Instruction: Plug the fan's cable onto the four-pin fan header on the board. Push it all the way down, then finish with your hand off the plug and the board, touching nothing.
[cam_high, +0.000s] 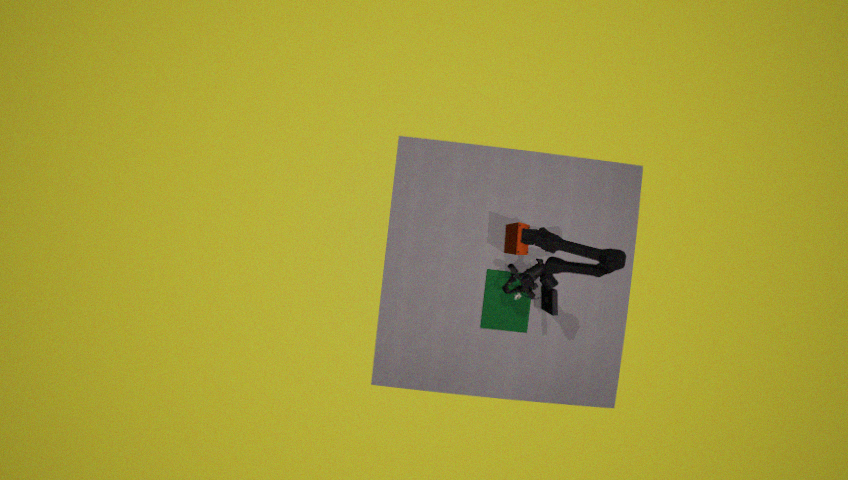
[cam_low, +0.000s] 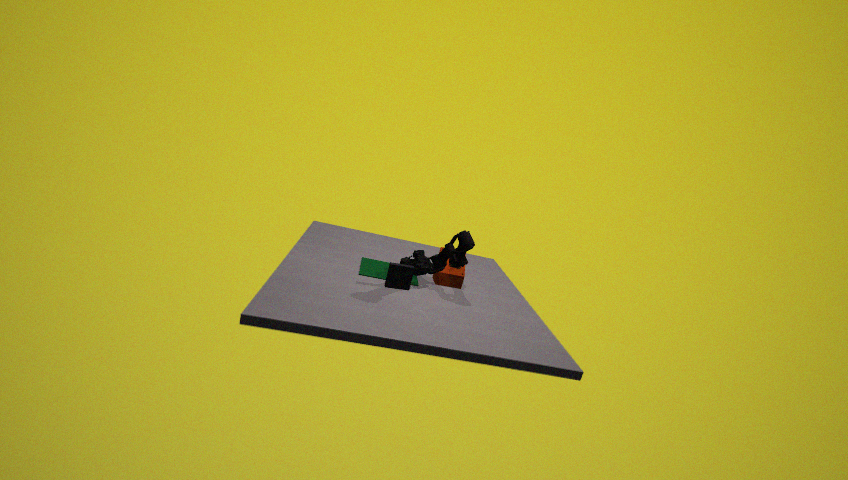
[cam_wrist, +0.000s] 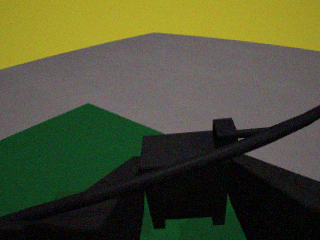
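The green board (cam_high: 499, 315) (cam_low: 373, 268) (cam_wrist: 75, 145) lies flat on the grey table. My gripper (cam_wrist: 183, 164) is over its edge, shut on the fan's black plug (cam_wrist: 175, 150). The plug sits between both fingers in the wrist view, with two short prongs at its lower side and green board visible beneath. The black cable (cam_wrist: 270, 135) crosses diagonally in front of the plug. The black square fan (cam_high: 549, 300) (cam_low: 399, 276) stands upright beside the board. A small pale part (cam_high: 517, 295) shows on the board near my gripper. The header's pins and any contact with the plug cannot be made out.
An orange block (cam_high: 515, 239) (cam_low: 449, 278) stands at the arm's base, close to the board. The folded black arm (cam_high: 574, 246) reaches toward one side of the grey table (cam_high: 440, 196) (cam_low: 333, 315) and back over the board. The floor around is yellow.
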